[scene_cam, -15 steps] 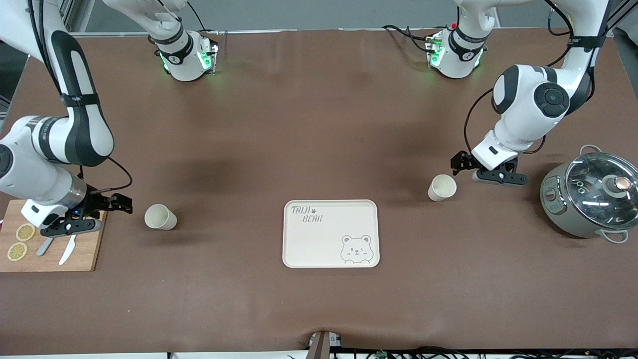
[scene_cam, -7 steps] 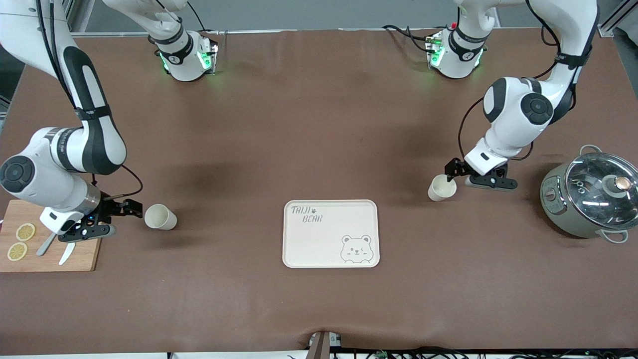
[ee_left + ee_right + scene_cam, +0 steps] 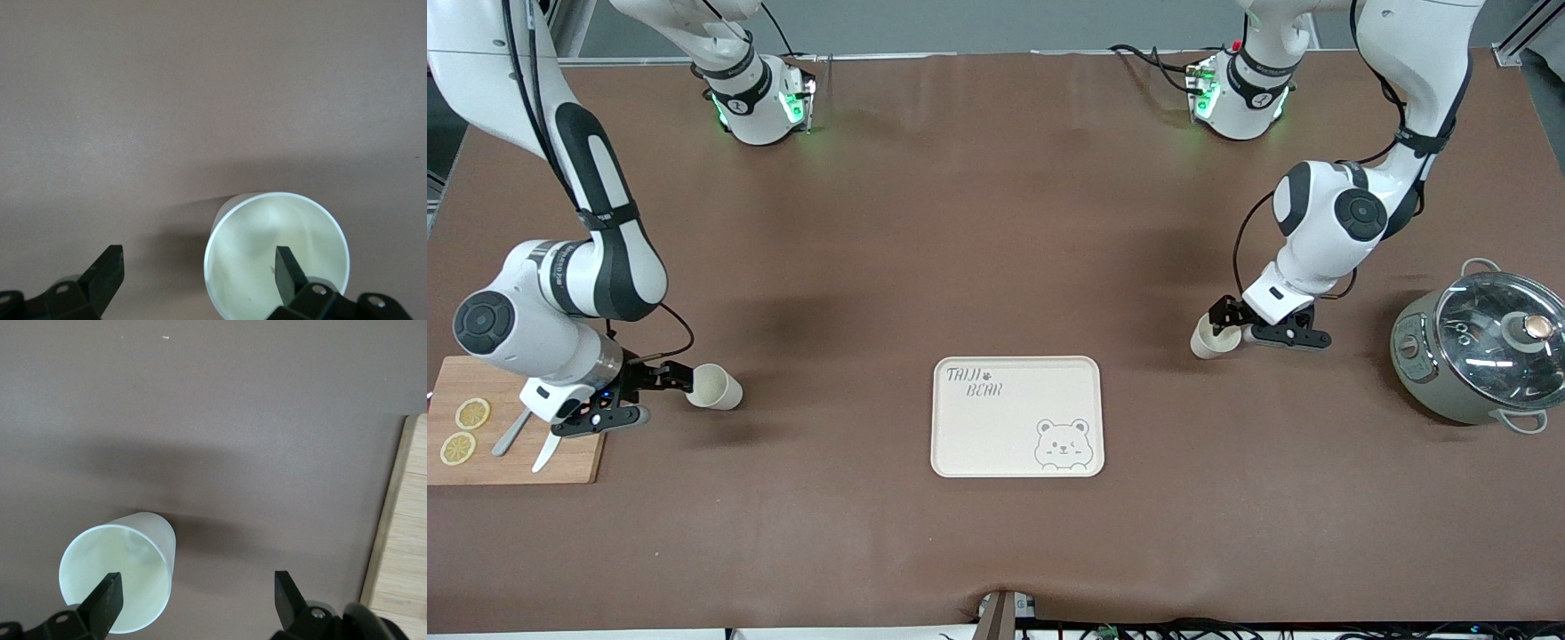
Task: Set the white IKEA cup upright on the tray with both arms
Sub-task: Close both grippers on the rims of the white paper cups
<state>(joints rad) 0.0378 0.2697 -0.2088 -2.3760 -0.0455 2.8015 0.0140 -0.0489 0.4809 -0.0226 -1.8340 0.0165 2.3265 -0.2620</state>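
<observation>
Two white cups lie on their sides on the brown table. One cup (image 3: 722, 389) lies toward the right arm's end, the other cup (image 3: 1206, 341) toward the left arm's end. The cream tray (image 3: 996, 436) with the bear drawing lies between them, nearer the front camera. My right gripper (image 3: 679, 381) is open at its cup's mouth; in the right wrist view one fingertip (image 3: 107, 600) overlaps the cup's (image 3: 133, 560) rim, gripper (image 3: 197, 599). My left gripper (image 3: 1221, 318) is open at its cup's mouth; in the left wrist view one fingertip (image 3: 287, 267) stands before the cup's (image 3: 253, 247) opening, gripper (image 3: 197, 270).
A grey pot with a glass lid (image 3: 1480, 347) stands at the left arm's end. A bamboo cutting board (image 3: 569, 458) with lemon slices (image 3: 471, 413) and a knife (image 3: 547, 444) lies at the right arm's end, beside the right gripper; its edge shows in the right wrist view (image 3: 403, 540).
Both arms have come down to their cups' mouths: each open gripper has closed the gap and now reaches its cup's rim. The cups have not moved.
</observation>
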